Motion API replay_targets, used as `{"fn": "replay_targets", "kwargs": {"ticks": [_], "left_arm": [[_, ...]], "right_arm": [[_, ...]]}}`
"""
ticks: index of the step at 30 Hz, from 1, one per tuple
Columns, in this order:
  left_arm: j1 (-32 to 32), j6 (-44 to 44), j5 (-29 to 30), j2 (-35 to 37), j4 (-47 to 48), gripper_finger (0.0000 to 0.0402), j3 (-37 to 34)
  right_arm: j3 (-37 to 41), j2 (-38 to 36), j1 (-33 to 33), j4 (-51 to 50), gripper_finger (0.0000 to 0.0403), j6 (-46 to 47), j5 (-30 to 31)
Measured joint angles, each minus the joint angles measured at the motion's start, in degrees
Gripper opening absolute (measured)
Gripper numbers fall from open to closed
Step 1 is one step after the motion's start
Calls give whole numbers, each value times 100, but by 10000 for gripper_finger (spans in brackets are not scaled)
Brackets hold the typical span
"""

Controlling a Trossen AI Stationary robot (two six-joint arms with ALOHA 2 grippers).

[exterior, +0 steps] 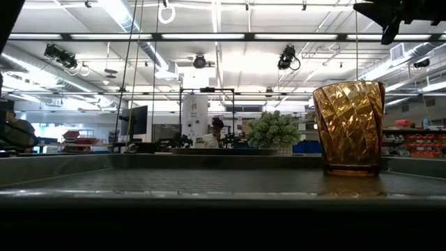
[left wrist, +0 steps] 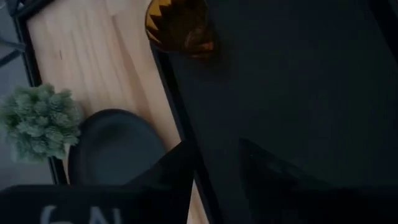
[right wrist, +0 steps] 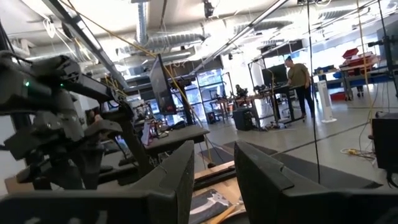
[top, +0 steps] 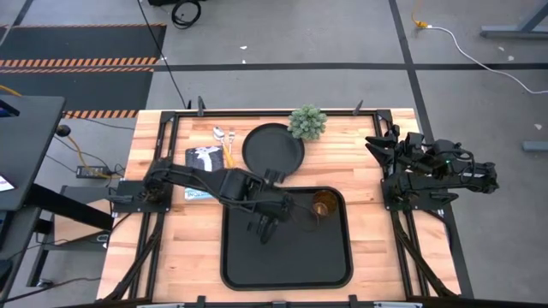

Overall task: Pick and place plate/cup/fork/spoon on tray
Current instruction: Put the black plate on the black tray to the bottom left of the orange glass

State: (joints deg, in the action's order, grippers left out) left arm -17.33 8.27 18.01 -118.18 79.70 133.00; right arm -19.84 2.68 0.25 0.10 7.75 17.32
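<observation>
High view showed us the plate (top: 272, 149) just behind the left gripper (top: 272, 216), its empty jaws spread, the nearer arm

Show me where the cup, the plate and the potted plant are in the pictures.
cup (top: 323, 205), high view, on its amber rim, inside the tray.
plate (top: 272, 148), high view, on its flat black centre.
potted plant (top: 307, 122), high view, on its green leaves.
</observation>
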Motion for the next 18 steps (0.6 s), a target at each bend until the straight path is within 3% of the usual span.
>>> {"fn": "replay_targets", "kwargs": {"ticks": [5, 18], "left_arm": [[-2, -117, 37, 373, -601, 127, -1530], [54, -436, 87, 3027, -4055, 127, -5561]], "right_arm": [[0, 0, -2, -7, 121, 4, 0], [0, 2, -1, 11, 121, 22, -2]]}}
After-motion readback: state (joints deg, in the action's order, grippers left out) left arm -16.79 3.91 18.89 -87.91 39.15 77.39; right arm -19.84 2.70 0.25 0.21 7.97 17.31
